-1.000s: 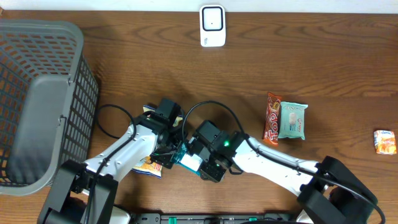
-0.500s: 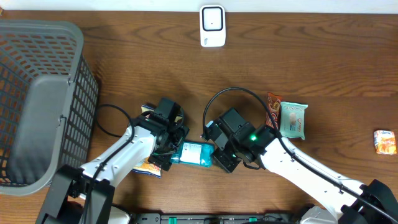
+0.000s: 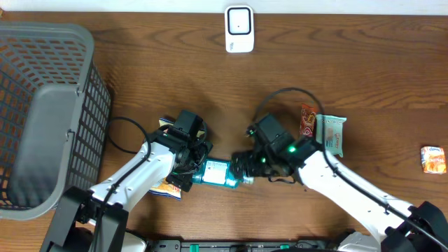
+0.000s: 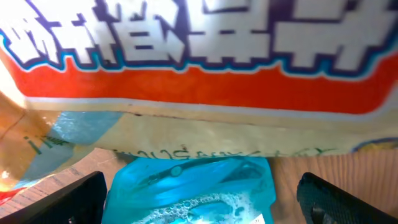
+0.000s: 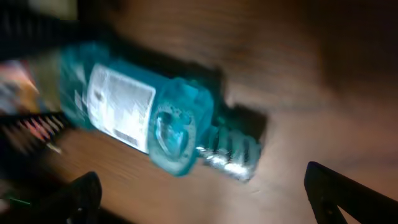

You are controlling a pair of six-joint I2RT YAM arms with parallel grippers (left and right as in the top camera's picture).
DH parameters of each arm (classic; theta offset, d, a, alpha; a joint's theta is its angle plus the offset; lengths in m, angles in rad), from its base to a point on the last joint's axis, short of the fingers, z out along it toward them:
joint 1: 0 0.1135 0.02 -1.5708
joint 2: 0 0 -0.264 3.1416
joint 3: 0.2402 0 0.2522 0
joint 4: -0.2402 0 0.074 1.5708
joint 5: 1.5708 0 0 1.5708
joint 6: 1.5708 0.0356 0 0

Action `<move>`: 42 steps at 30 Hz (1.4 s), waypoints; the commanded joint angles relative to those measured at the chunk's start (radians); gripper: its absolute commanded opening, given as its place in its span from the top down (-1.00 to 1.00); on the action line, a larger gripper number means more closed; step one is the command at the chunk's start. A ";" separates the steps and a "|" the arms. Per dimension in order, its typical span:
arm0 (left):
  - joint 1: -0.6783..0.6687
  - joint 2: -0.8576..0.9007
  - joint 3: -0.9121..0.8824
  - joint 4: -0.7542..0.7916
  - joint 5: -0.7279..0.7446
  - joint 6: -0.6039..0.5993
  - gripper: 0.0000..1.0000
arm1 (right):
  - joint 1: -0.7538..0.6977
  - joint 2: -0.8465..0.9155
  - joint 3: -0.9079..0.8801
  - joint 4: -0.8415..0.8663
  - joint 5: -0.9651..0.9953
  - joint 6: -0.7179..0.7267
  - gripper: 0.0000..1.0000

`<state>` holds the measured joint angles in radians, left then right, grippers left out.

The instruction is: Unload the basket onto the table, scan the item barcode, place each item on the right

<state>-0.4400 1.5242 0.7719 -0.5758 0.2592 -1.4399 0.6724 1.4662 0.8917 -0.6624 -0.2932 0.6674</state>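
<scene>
On its side on the counter point(image 3: 175, 77), lower centre of the overhead frame: teal bottle point(image 3: 217, 173), silvery cap point(image 5: 233, 154) toward frame right. White label point(image 5: 121, 109) facing up in the right wrist view, print too blurred to read.

At the bottle's base end, left end effector point(image 3: 193, 172), jaws spread wide and gripping nothing. In the left wrist view, fingers point(image 4: 68, 199) down in the two bottom corners, with the bottle's base low between them and a strip of bare wood showing on the right side.

At the cap end, right end effector point(image 3: 245, 168), jaws likewise wide apart and empty. In its wrist view, bottle lying ahead of the fingers point(image 5: 348, 193), not between them.

Across the top of the left wrist view, orange-red snack packet point(image 4: 199, 68), just beyond the bottle; partly under the left arm in the overhead view.

Top centre of the overhead frame: white scanner point(image 3: 239, 29), well apart from the bottle. Upper left: grey mesh basket point(image 3: 49, 84). Right of centre: red packet point(image 3: 306, 131) and pale teal pack point(image 3: 330, 136), side by side and touching. Far right edge: small orange packet point(image 3: 433, 159).
</scene>
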 commanded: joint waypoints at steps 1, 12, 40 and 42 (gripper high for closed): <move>0.003 -0.050 0.018 0.002 -0.025 0.068 -0.96 | -0.032 -0.008 0.004 0.001 -0.215 0.353 -0.99; 0.003 -0.225 0.018 -0.029 -0.087 0.154 -0.96 | -0.018 -0.008 0.004 -0.012 -0.391 0.971 -0.43; 0.074 -0.524 0.051 -0.266 -0.167 0.367 -0.95 | 0.064 0.293 0.004 0.286 -0.146 1.384 -0.99; 0.074 -0.524 0.051 -0.269 -0.167 0.367 -0.96 | 0.063 0.323 0.004 0.285 -0.169 1.384 -0.99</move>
<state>-0.3729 1.0077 0.7979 -0.8375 0.1127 -1.0966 0.7418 1.7447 0.8898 -0.3763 -0.4282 2.0388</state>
